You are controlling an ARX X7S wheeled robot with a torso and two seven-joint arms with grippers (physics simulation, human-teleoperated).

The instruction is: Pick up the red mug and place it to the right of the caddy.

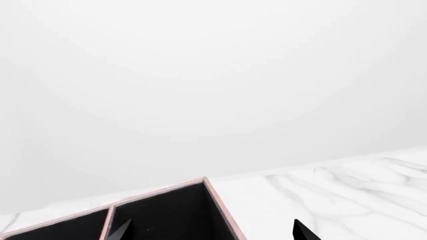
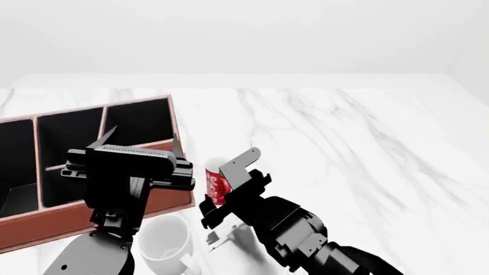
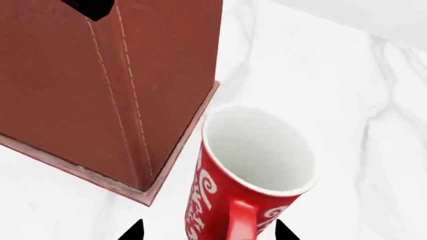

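We saw the right gripper (image 3: 208,231) open, its jaws either side of the red mug (image 3: 250,172), not visibly clamped. The mug stood upright just beside the caddy's (image 3: 107,90) corner. The left gripper (image 1: 212,231) was open.

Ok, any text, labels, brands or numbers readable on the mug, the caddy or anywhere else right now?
Red mug: white curly script on its side, cut off and seen at an angle; no word can be read.
Caddy: stitching only, no text.
White mug: plain as far as visible.
No other text visible.
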